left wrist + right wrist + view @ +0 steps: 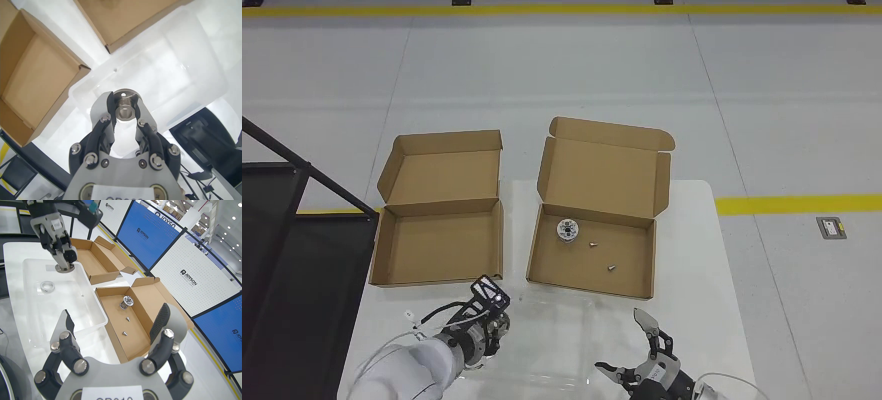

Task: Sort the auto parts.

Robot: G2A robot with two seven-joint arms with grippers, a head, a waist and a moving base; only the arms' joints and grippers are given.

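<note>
White tabletop (692, 300) on a grey factory floor; blue and white dotted panels (143, 237) with printed logos stand behind. Two open cardboard boxes, left box (437, 245) and right box (627, 265), lie side by side, with a clear plastic tray (56, 309) just in front. Right gripper (116, 313) hangs near the tray, fingers spread wide. Left gripper (124, 98) pinches a flanged bushing (124, 112) over the tray's corner. A toothed hub (126, 302) sits in the right box, a metal ring (47, 286) in the tray, and two small screws (128, 318) near the hub.

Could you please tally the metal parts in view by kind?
Flanged bushing: 1
Ring: 1
Pulley: 1
Small studs: 2
Total: 5
</note>
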